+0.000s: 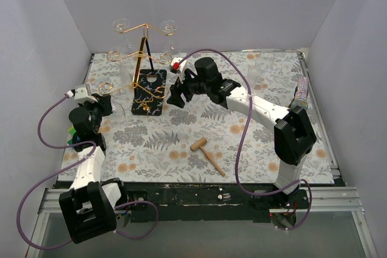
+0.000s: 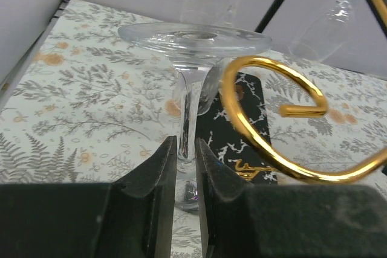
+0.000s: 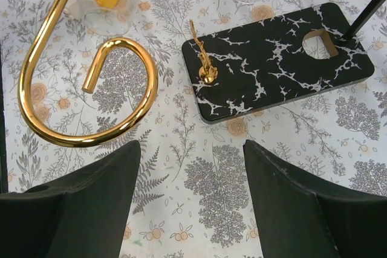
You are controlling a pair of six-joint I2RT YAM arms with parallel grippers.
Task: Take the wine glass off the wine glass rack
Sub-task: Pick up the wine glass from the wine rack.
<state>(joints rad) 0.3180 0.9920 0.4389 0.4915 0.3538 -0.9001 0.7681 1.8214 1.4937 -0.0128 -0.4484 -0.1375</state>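
The wine glass (image 2: 193, 37) hangs upside down, its round foot uppermost and its bowl below. My left gripper (image 2: 186, 143) is shut on its thin stem, at the left edge of the mat (image 1: 110, 106). A gold scroll arm (image 2: 266, 119) of the wine glass rack (image 1: 145, 58) curls just to the right of the stem, and I cannot tell whether they touch. My right gripper (image 1: 175, 96) stands open above the mat beside the rack's black marbled base (image 3: 278, 64), with nothing between its fingers (image 3: 192, 167). Another gold scroll (image 3: 84, 95) hangs left of it.
Two more clear glasses (image 1: 123, 28) (image 1: 169, 28) hang on the rack's upper arms. Clear glasses (image 1: 254, 74) stand at the back right, near a bottle-like object (image 1: 300, 89). A wooden mallet (image 1: 207, 152) lies on the floral mat. Coloured blocks (image 1: 72, 137) sit at the left edge.
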